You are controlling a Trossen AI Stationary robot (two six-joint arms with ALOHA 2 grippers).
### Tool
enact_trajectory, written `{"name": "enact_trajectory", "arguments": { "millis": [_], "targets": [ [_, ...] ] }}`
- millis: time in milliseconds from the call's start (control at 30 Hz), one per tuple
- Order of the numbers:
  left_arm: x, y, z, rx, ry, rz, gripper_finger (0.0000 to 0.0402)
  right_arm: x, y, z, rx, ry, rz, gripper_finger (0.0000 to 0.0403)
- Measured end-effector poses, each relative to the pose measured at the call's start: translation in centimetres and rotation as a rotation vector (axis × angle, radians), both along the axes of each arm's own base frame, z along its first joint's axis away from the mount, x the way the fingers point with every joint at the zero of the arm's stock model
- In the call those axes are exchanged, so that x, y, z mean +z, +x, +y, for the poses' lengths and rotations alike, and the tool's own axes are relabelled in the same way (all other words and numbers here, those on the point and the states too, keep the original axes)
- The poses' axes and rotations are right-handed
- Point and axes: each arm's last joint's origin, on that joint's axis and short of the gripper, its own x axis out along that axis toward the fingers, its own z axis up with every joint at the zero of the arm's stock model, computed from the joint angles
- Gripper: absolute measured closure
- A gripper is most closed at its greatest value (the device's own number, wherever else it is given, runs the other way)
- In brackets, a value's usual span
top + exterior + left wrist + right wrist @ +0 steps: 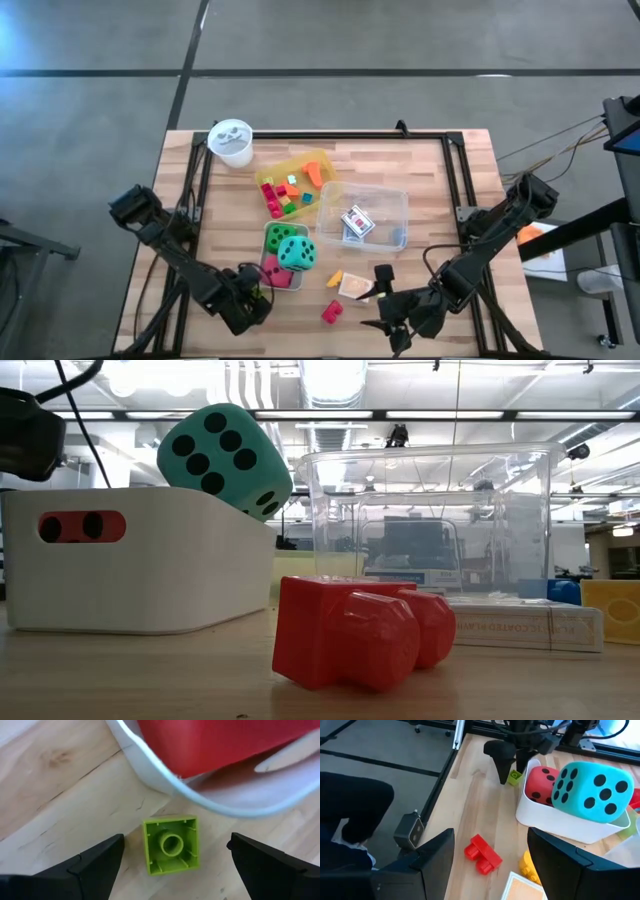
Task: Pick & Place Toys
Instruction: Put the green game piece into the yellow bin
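Now, left gripper [172,857]: spread wide around green block [171,844], nothing gripped.
Right gripper [490,865]: parted, empty, above red block [482,853].

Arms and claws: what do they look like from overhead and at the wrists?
Both arms are black and jointed, with dark cables along them. The left claw and right claw are black too. Each ends in two broad, flat, matte black fingers tapering to wedge tips.
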Motion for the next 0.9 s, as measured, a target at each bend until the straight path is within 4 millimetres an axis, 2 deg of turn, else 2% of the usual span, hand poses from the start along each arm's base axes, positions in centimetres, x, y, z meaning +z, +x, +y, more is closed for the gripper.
{"name": "enact_trajectory", "arguments": {
  "millis": [267,600,900],
  "targets": [
    [0.71,0.09,0.54,0.042,-0.006,0.146,0.0054,0.04,0.02,0.02,0.008,-0.009,-0.005,0.0157],
    [0.75,0.42,0.56,-0.001,0.011,0.109,0.0139,0.06,0.03,0.03,-0.003,0.013,-0.004,0.0157],
    [0.79,0.67,0.82,-0.004,0.033,0.090,0.0162,0.07,0.03,0.04,-0.012,0.031,-0.002,0.0157]
  ]
}}
